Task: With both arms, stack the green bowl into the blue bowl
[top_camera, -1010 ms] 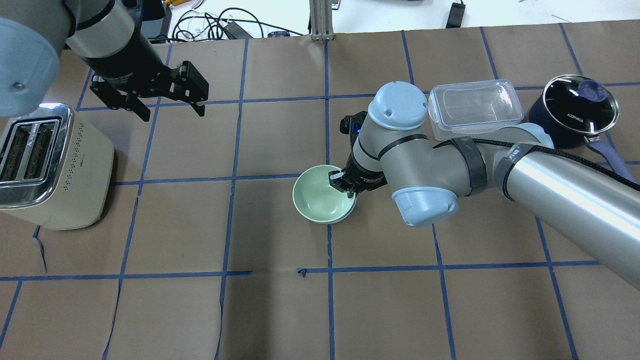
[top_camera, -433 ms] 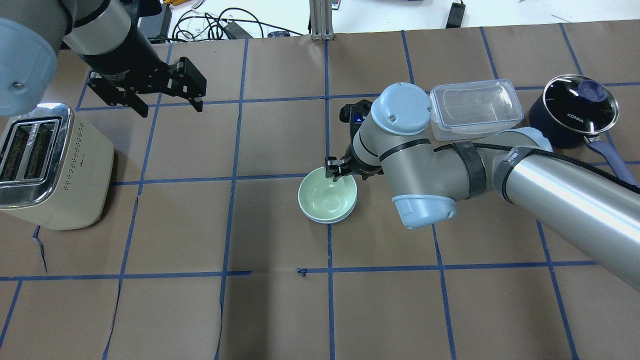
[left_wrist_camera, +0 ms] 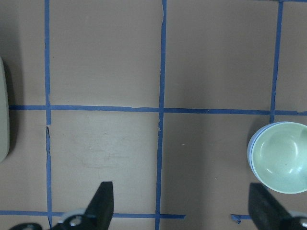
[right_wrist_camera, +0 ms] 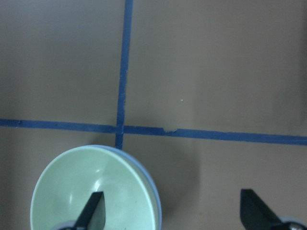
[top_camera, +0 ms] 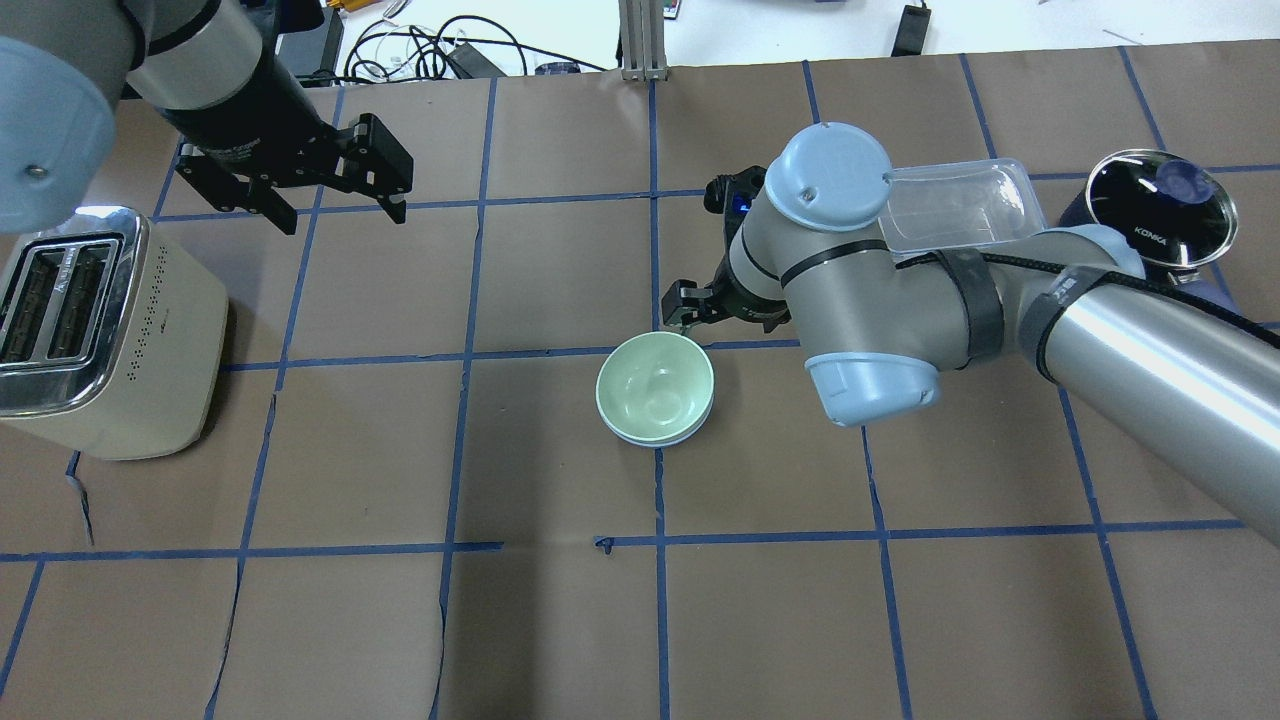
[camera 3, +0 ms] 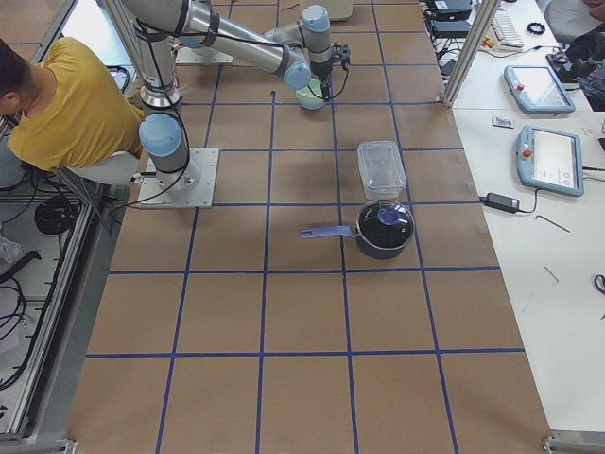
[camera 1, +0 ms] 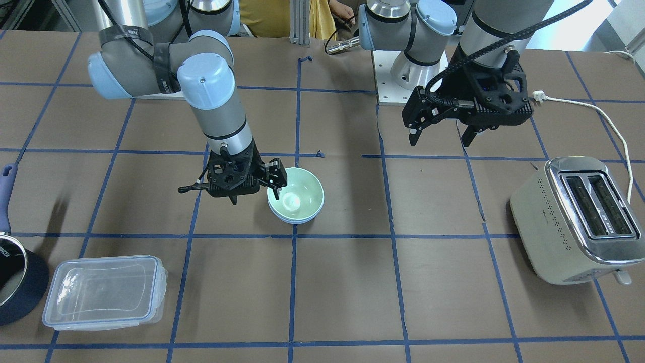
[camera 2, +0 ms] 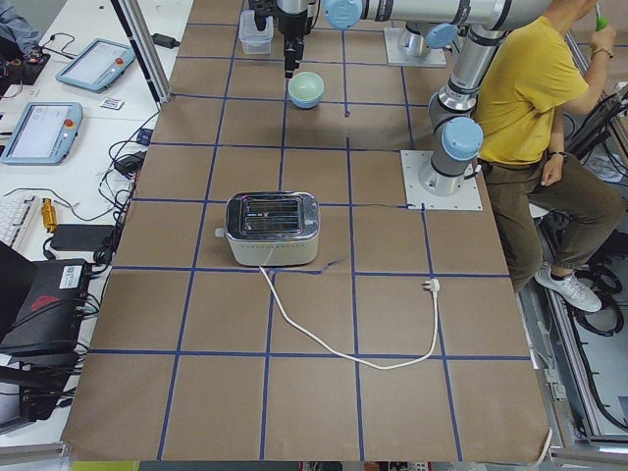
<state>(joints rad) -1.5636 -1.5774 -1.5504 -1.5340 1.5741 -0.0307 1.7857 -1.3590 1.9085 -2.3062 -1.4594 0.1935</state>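
Overhead exterior shows us the green bowl (top_camera: 655, 385) sitting upright inside the blue bowl (camera 1: 296, 220), near the middle of the worktop (top_camera: 560, 620). We see only a thin periwinkle rim under the smooth mint one. A clear lidded box (camera 1: 103, 290) and a lidded pot (top_camera: 1150, 205) stand nearer the worktop's right end. The right gripper (camera 1: 254, 191) hangs by the stack, jaws apart; the left gripper (top_camera: 345, 215), jaws apart too, hovers toward the left end.
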